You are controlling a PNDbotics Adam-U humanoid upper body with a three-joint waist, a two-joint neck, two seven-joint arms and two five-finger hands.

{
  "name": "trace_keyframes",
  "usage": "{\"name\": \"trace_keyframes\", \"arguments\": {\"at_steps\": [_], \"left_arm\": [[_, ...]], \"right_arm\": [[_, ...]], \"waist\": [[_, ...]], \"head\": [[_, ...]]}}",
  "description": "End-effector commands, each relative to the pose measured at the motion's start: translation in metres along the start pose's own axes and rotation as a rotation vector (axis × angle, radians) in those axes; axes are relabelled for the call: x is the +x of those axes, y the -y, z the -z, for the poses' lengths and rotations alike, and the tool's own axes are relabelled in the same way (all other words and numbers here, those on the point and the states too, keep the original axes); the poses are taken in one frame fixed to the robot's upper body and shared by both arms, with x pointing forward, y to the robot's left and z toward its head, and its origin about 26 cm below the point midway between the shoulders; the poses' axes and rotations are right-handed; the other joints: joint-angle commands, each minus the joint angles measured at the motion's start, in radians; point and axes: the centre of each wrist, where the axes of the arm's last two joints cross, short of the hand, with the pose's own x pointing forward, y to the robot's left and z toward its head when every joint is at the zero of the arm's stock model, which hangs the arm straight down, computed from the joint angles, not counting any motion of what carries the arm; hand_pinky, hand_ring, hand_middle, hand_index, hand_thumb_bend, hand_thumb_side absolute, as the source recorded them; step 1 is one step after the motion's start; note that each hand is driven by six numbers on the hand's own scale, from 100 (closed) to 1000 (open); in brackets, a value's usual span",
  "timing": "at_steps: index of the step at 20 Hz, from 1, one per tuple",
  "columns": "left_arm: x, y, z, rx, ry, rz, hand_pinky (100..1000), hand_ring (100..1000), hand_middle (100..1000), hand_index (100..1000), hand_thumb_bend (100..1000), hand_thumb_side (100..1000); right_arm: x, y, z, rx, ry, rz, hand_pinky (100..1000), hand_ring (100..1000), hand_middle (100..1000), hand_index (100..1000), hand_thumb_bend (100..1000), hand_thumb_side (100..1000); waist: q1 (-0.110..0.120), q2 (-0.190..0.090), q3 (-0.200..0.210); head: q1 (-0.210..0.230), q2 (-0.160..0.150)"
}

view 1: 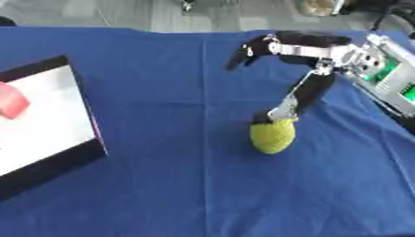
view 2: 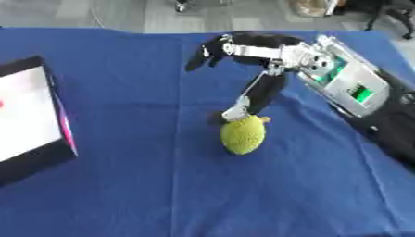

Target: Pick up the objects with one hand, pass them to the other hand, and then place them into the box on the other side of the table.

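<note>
A yellow-green, bumpy, egg-shaped object (view 1: 273, 135) lies on the blue tablecloth (view 1: 178, 176) near the middle. My right hand (view 1: 301, 50) comes in from the upper right and hovers over it, open. Its thumb (view 1: 285, 109) reaches down but is still well above the object. Its fingers (view 1: 246, 52) stretch out to the left, apart from the object. A shallow black box with a white floor (view 1: 47, 120) stands at the left edge, with a pink object (view 1: 11, 102) inside it. My left hand shows in no view.
My right forearm (view 2: 356, 88), with its green-lit panel, crosses the upper right corner. The table's far edge runs along the top, with grey floor beyond it.
</note>
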Motion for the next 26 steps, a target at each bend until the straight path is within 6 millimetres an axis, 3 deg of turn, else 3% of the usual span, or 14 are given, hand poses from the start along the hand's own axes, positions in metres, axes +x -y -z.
{"name": "trace_keyframes", "arguments": {"at_steps": [1, 21, 22, 23, 26], "left_arm": [[0.009, -0.019, -0.004, 0.043, 0.02, 0.025, 975, 887, 617, 719, 100, 766], [0.015, -0.01, 0.0, 0.029, 0.044, 0.022, 974, 886, 610, 711, 100, 755], [0.015, -0.01, 0.0, 0.029, 0.046, 0.022, 973, 887, 610, 711, 100, 755], [0.016, -0.01, 0.0, 0.03, 0.048, 0.022, 973, 886, 610, 710, 100, 754], [0.016, -0.01, 0.0, 0.033, 0.049, 0.022, 973, 886, 609, 709, 100, 752]], "right_arm": [[0.004, 0.015, -0.013, 0.03, -0.011, -0.06, 844, 896, 827, 856, 572, 323], [-0.008, -0.027, -0.012, 0.125, -0.159, -0.141, 858, 886, 826, 858, 531, 313], [-0.008, -0.029, -0.012, 0.13, -0.165, -0.144, 858, 886, 827, 860, 524, 261], [-0.009, -0.03, -0.013, 0.134, -0.172, -0.146, 859, 886, 828, 860, 530, 317], [-0.01, -0.034, -0.014, 0.143, -0.205, -0.164, 863, 884, 831, 864, 531, 331]], "waist": [[-0.01, -0.029, -0.004], [-0.005, -0.003, 0.006], [-0.005, -0.001, 0.007], [-0.005, 0.0, 0.008], [-0.004, 0.005, 0.011]], "head": [[0.001, -0.001], [-0.034, -0.001], [-0.035, -0.001], [-0.037, -0.001], [-0.04, -0.001]]}}
